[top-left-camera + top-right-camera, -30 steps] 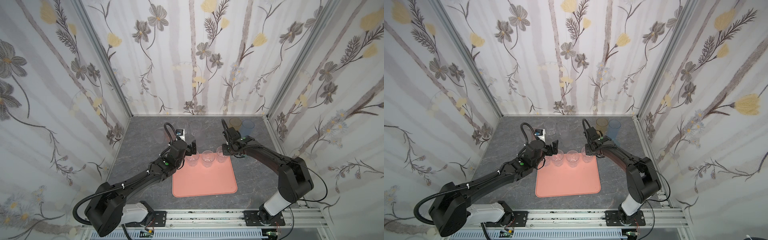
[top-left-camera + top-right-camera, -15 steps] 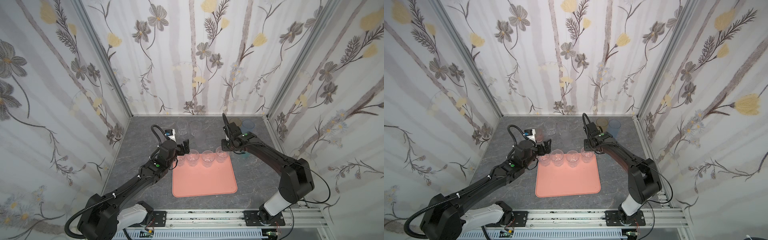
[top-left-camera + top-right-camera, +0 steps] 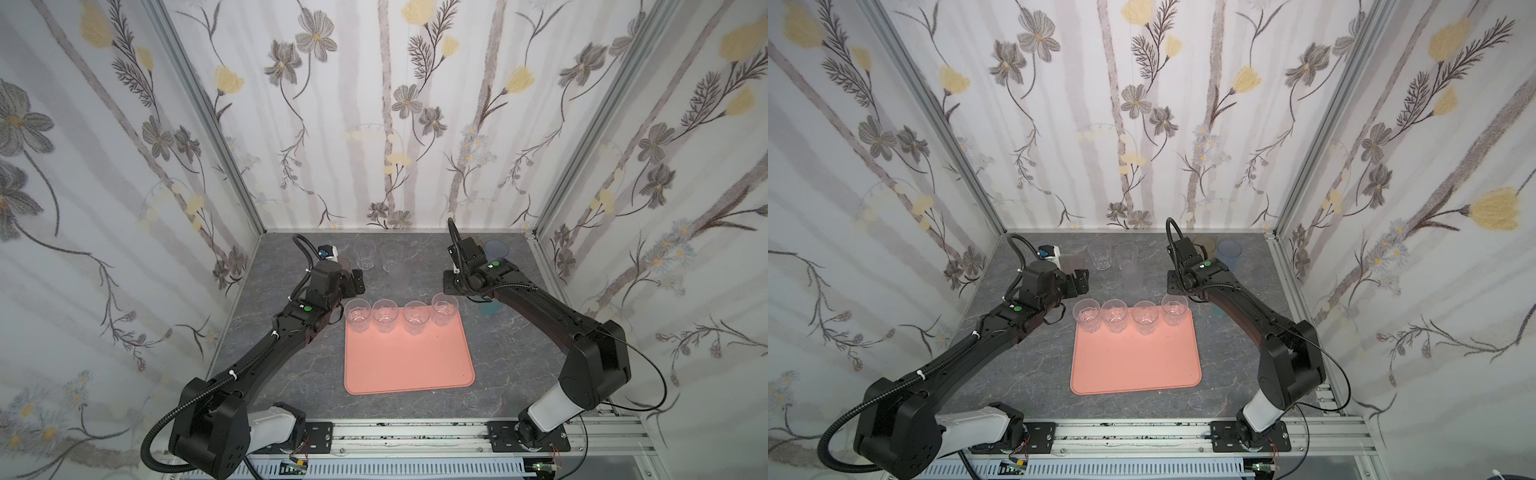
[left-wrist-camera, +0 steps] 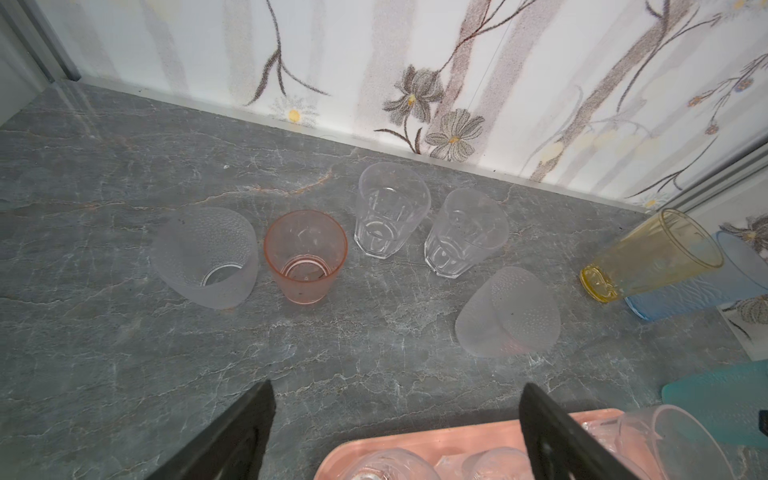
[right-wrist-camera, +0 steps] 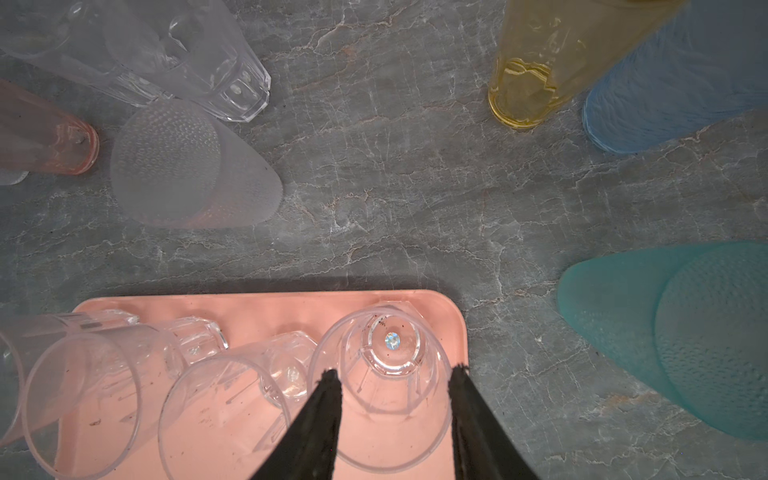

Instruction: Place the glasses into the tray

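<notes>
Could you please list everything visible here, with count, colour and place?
tray: 1, salmon pink, centre of the table
clear tumblers in the tray: 4, colourless, row along its far edge
clear tumblers off the tray: 2, colourless, table near back wall
frosted tumblers: 2, whitish, table beyond the tray
pink tumbler: 1, pink, beside one frosted tumbler
amber tumbler: 1, yellow, back right corner
blue tumbler: 1, blue, beside the amber one
teal tumbler: 1, teal, table right of the tray
table: 1, grey marbled, enclosure floor
walls: 3, floral, around the table
left gripper: 1, black, open, empty, beyond the tray's far left corner
right gripper: 1, black, jaws apart over the tray's rightmost tumbler
</notes>
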You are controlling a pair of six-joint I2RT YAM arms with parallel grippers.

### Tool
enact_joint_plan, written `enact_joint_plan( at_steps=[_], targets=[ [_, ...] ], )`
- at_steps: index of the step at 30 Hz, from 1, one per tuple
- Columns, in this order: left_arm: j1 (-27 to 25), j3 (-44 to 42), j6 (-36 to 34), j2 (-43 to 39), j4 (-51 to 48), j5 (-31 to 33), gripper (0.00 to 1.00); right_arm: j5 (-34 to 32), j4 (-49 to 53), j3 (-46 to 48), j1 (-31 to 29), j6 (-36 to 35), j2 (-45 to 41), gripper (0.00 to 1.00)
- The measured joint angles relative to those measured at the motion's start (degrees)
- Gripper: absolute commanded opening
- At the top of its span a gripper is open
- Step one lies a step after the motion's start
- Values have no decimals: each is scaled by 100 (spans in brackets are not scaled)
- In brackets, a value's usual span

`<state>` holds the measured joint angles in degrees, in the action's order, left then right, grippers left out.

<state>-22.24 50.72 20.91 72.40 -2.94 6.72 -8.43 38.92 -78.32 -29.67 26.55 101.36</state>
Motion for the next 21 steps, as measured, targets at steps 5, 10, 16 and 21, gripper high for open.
enact_joint_plan(
  at_steps=[5,10,16,21],
  targets=[
    [485,597,-127,568,-262,-297,91,-4,-22,-20,-35,48,0,44],
    [772,1469,-282,1314,-455,-577,88,42,-81,-35,-94,96,22,45],
    [885,2953,-485,2533,-686,-955,84,61,-96,-48,-144,103,83,60],
    [992,4159,-710,3624,-1012,-1106,81,52,-90,-85,-168,101,83,65]
  ],
)
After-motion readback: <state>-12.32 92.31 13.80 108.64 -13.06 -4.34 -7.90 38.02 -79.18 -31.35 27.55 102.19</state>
